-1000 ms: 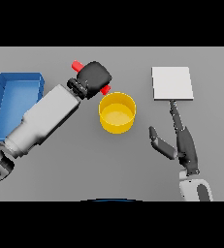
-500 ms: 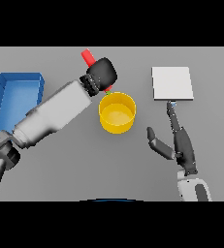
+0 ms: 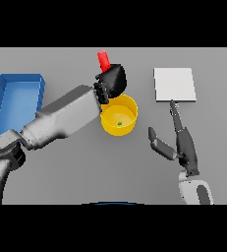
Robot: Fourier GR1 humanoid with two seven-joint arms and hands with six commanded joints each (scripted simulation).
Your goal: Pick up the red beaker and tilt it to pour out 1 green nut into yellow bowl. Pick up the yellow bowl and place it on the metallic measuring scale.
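At centre table: my left hand [image 3: 113,81] clamped on red beaker [image 3: 103,60] just beyond yellow bowl [image 3: 119,115], green nut [image 3: 119,123] inside, pour apparently done; next, my right hand [image 3: 180,142], fingers apart, carries bowl right to scale [image 3: 174,84].

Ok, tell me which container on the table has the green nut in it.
The yellow bowl, the round one in the middle beside the left robot hand. A small green nut lies inside; the blue tray at the far left shows none.
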